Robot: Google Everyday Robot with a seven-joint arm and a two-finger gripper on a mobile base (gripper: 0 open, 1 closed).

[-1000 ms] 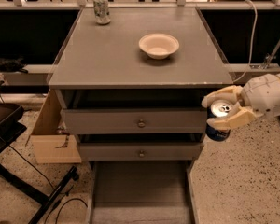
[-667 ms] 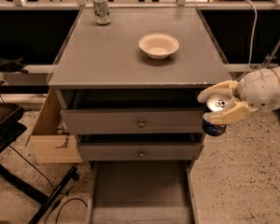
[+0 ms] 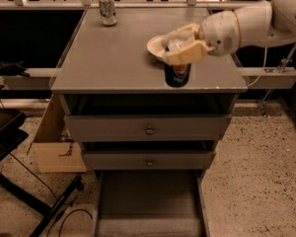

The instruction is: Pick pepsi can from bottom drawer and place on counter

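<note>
One cream tool [image 3: 180, 52] clasps cylindrical pepsi can [image 3: 177, 76] over flat counter [image 3: 113, 58].

no legible lettering, tool [image 3: 181, 52] gripping pepsi can [image 3: 177, 77] at counter [image 3: 113, 63] front edge

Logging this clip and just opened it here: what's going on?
The robot's gripper is shut on the pepsi can, holding it by the top at the front edge of the counter, in front of a white bowl. Whether the can touches the surface is unclear. The bottom drawer below stands open, and a pale can sits at the back left.
</note>
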